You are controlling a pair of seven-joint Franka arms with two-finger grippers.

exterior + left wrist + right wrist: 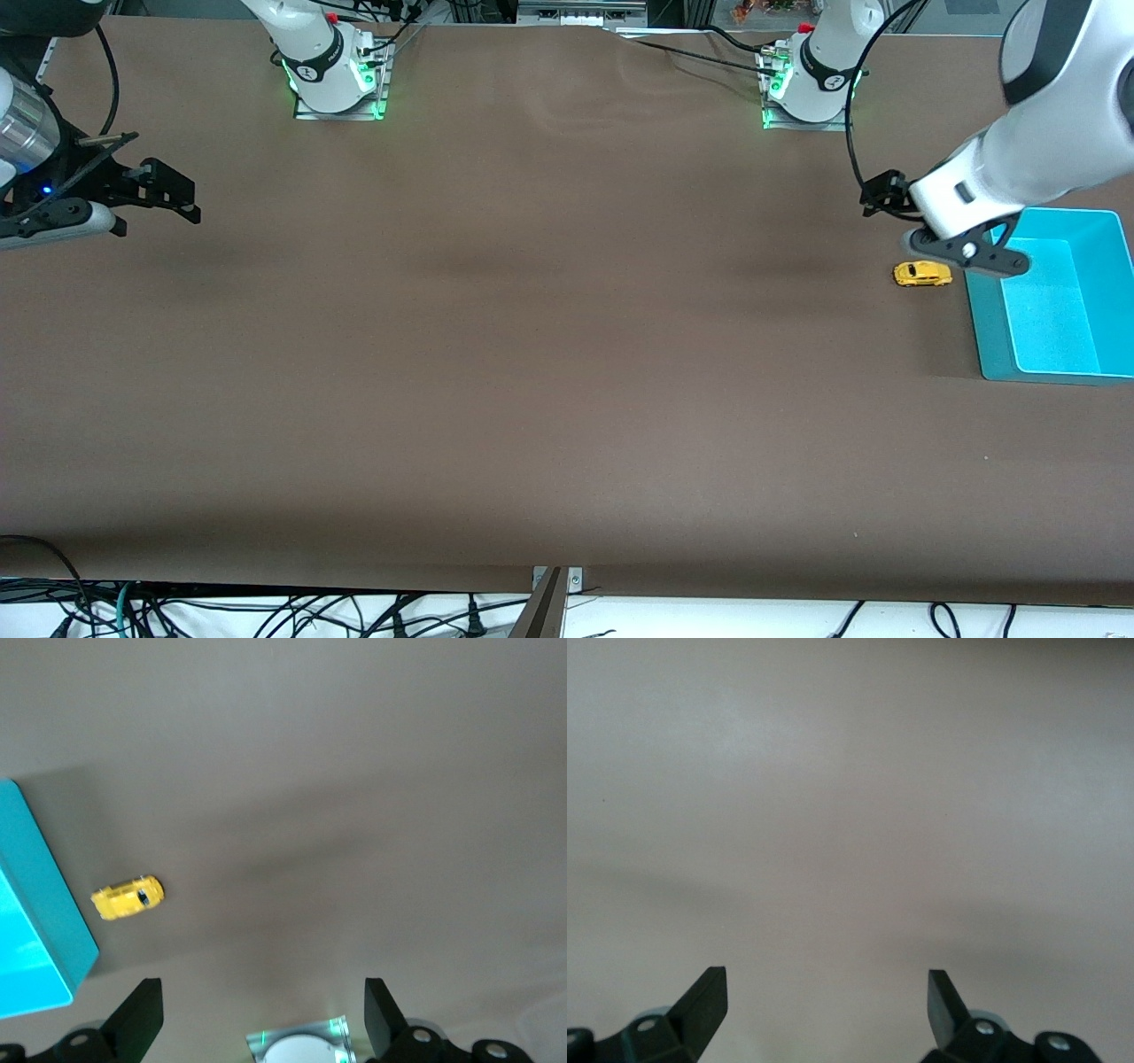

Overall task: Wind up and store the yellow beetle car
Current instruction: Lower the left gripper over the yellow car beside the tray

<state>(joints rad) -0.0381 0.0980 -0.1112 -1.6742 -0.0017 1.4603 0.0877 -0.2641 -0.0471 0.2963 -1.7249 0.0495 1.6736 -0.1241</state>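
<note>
A turquoise bin [1059, 306] sits on the brown desk [532, 354] by the edge at my left arm's end, its inside bare. Nothing lies between it and the yellow beetle car [921, 274], which rests on its wheels on the desk just beside the bin's wall, apart from it. The car is tiny and bright yellow, with a rounded roof and dark windows. My left pincer [961, 244] hangs high over the desk near the car, fingers [142, 1014] spread wide and holding nothing. My right pincer [164, 199] waits over the desk's edge at the right arm's end, also spread and holding nothing.
</note>
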